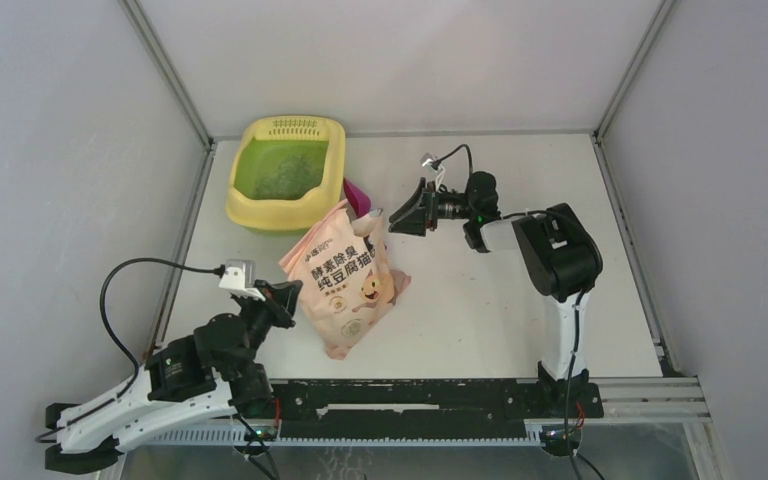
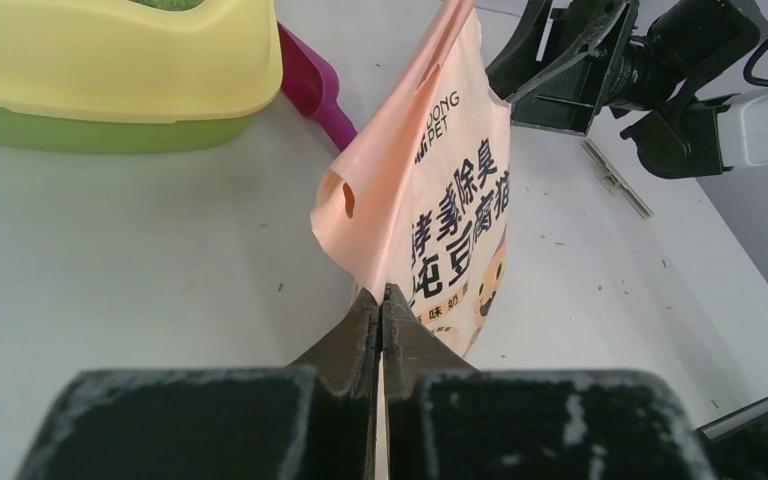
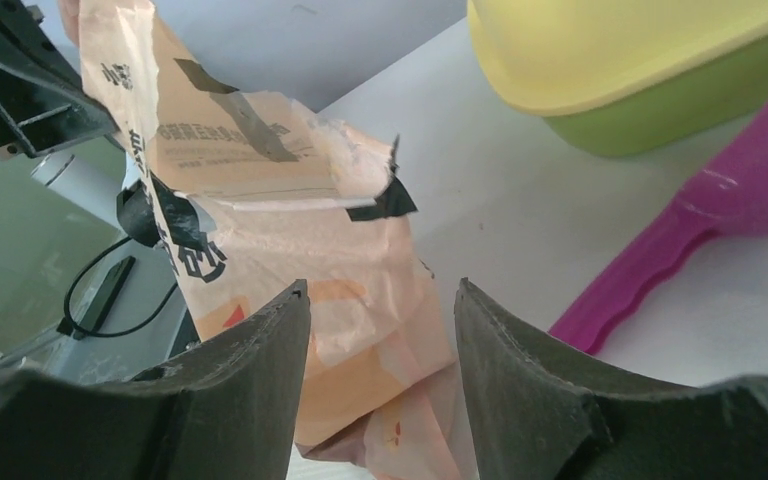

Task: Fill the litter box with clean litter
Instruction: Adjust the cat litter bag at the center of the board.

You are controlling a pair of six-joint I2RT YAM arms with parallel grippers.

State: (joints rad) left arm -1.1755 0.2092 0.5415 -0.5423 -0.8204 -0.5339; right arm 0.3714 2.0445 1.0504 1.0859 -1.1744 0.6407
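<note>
The pale yellow litter box stands at the back left, with speckled grey-green clean litter on its green floor. A peach printed bag is held up, tilted, over the middle of the table, its torn top pointing toward the box. My left gripper is shut on the bag's upper side edge, a thin film of plastic pinched between the pads. My right gripper is open just off the bag's crumpled top. In the top view it hovers to the right of the bag's upper corner.
A magenta scoop lies between the litter box and the bag, also close to my right fingers. Stray granules dot the table to the right of the bag. Grey walls enclose the table on three sides.
</note>
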